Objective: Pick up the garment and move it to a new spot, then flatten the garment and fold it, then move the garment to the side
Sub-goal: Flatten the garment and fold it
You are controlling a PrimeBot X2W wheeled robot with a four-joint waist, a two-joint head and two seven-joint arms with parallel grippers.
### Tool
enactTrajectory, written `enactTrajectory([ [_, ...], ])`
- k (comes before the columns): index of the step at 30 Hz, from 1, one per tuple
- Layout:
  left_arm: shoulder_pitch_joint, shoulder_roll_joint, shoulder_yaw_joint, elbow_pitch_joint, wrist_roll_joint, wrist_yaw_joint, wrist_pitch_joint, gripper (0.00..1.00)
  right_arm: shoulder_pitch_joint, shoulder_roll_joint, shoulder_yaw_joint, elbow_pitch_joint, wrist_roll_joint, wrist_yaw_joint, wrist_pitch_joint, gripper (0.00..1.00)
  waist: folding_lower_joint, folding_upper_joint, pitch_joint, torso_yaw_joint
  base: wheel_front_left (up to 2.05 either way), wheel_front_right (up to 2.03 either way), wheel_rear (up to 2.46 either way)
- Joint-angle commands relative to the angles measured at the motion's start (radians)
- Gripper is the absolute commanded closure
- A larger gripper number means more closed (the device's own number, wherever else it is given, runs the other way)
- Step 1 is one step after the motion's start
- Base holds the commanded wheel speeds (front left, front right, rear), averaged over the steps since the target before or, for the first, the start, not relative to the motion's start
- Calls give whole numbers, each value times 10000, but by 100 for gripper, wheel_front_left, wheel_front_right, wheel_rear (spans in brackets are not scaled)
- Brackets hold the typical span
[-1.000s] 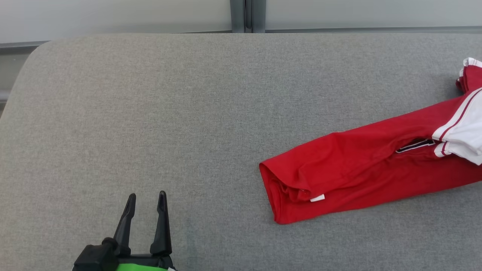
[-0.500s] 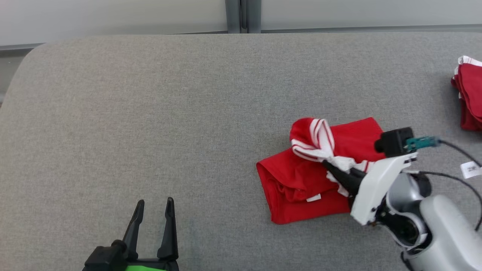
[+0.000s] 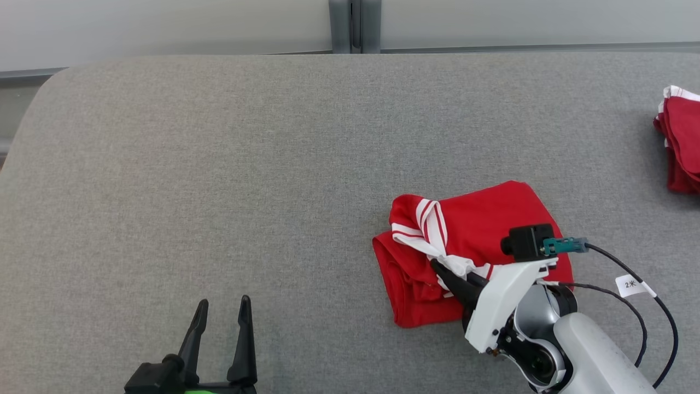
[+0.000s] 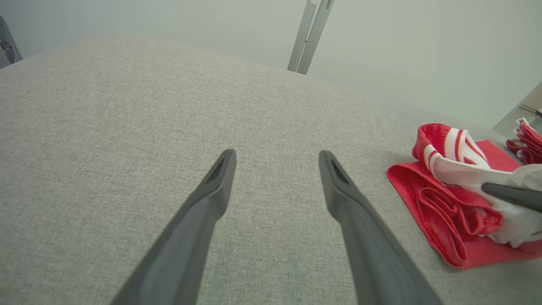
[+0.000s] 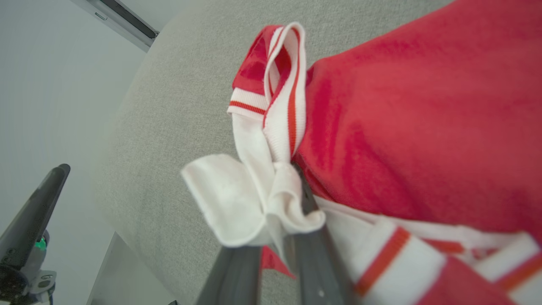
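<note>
A red garment (image 3: pixel 481 230) with white, red-striped trim lies doubled over on the grey table (image 3: pixel 219 164), right of centre. My right gripper (image 3: pixel 440 271) is shut on its white trim, fingers pinching the cloth (image 5: pixel 275 199) over the folded red body (image 5: pixel 415 127). The garment (image 4: pixel 453 199) sits at the right in the left wrist view, where a dark fingertip of the right gripper (image 4: pixel 508 195) reaches into it. My left gripper (image 3: pixel 221 309) is open near the table's front edge at lower left, its fingers (image 4: pixel 211 195) spread with nothing between them.
Another red and white garment (image 3: pixel 681 142) lies at the table's far right edge. A pale wall with a vertical metal strip (image 3: pixel 355 24) runs behind the table. Black cables with a white tag (image 3: pixel 631 284) trail from my right wrist.
My right gripper has carried the garment's far end leftward over its near end, folding it double, then shifted lower and left. The left gripper has stayed put.
</note>
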State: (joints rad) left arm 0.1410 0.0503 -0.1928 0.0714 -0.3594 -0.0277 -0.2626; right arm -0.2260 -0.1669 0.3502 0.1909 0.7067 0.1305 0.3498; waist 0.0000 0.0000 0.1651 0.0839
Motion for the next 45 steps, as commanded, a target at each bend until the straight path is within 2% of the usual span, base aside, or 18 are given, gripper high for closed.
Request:
enactTrajectory([
  [1,70,11,39,6,64,-26,-26,0,103,66,68,46,-92,2,-92,100,0,0,-18,-56,0,0,0],
  [10,128,11,109,49,108,-20,-26,0,120,126,259,15,-125,2,-328,100,0,0,-69,-215,0,0,0],
  [11,134,11,103,69,96,-14,-28,0,106,172,310,-6,-121,2,-395,79,0,0,-92,-222,0,0,0],
  [12,142,11,85,115,80,1,-26,0,76,299,534,-76,-11,2,-489,27,0,0,-156,-237,0,0,0],
  [13,145,11,81,136,68,6,-26,0,78,366,664,-101,89,2,-531,0,0,0,-203,-248,0,0,0],
  [19,326,11,106,170,68,58,-28,0,91,714,1124,-396,581,2,-1029,0,0,0,-508,-361,0,0,0],
  [22,410,11,165,169,156,49,-26,0,231,662,1217,-690,603,2,-1406,0,0,0,-695,-419,0,0,0],
  [25,519,11,287,91,183,81,-28,0,385,270,1148,-1161,251,2,-2001,0,0,0,-934,-491,0,0,0],
  [28,624,11,488,21,287,93,-28,0,637,-268,877,-1458,-631,0,-2917,0,0,0,-1155,-564,0,0,0],
  [32,713,11,792,-171,344,96,-28,0,1056,-966,49,-1297,-2008,0,-4310,0,0,0,-1441,-668,0,0,0],
  [37,740,12,1140,-364,511,105,-26,0,1699,-1248,-1436,-306,-3617,-8,-5885,0,0,0,-1694,-732,0,0,0],
  [40,716,11,1283,-390,566,103,-28,0,2068,-1066,-2398,232,-4658,-4,-6133,0,0,0,-1766,-729,0,0,0],
  [45,635,12,1462,-289,580,56,-26,0,2756,-629,-3852,-149,-5902,-4,-6148,0,0,0,-1846,-672,0,0,0],
])
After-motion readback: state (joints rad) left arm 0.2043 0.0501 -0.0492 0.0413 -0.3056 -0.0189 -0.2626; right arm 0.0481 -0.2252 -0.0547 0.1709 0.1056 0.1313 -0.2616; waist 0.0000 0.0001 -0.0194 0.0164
